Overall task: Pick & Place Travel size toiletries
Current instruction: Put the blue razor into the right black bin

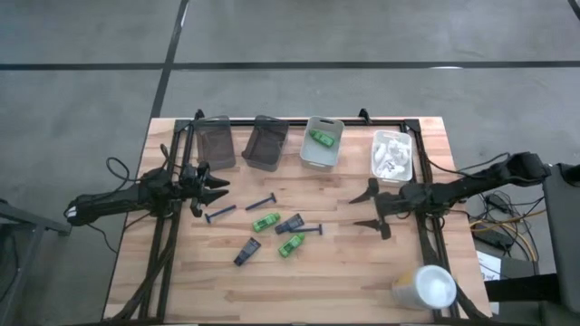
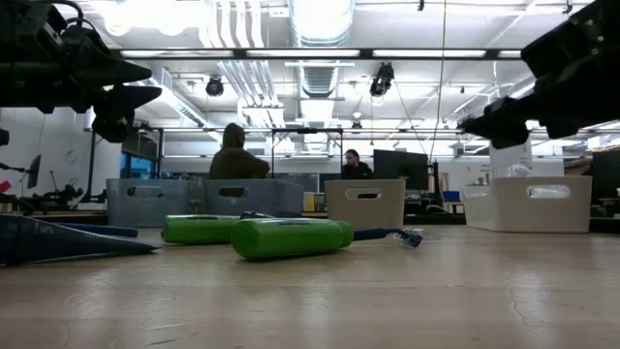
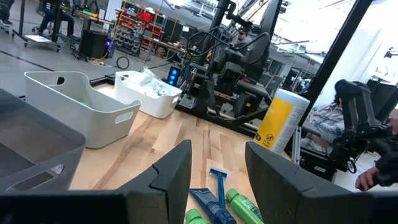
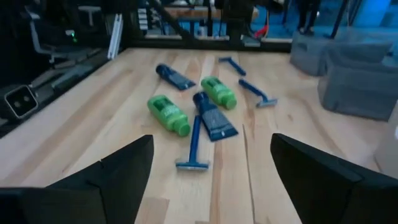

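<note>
Our right gripper (image 1: 373,208) hangs empty above the right half of the table (image 1: 362,281), its fingers spread wide, just in front of the white bin (image 1: 393,156) that holds the white wrapped packets (image 1: 390,152). Our left gripper (image 1: 210,189) hovers near the left edge, partly parted and holding nothing, just beside a blue razor (image 1: 218,214). The toiletries left to move lie in the middle of the table: 2 green packs (image 4: 168,114), 2 dark blue tubes (image 4: 212,118) and 3 razors. One more green pack (image 1: 322,138) already sits in the light grey bin (image 1: 322,143) at the far edge, beside 2 dark bins (image 1: 265,143). We judge the next step is a new pick. To do it well, we should bring the open fingers down across the short side of one item that lies apart, and not into the middle group, where the razor (image 4: 194,146) and a tube are touching. A large white cylinder (image 1: 424,286) stands near the front right corner. We cannot tell what is inside the 2 dark bins, and in the low view some of the dark blue items are partly hidden behind the green packs.
</note>
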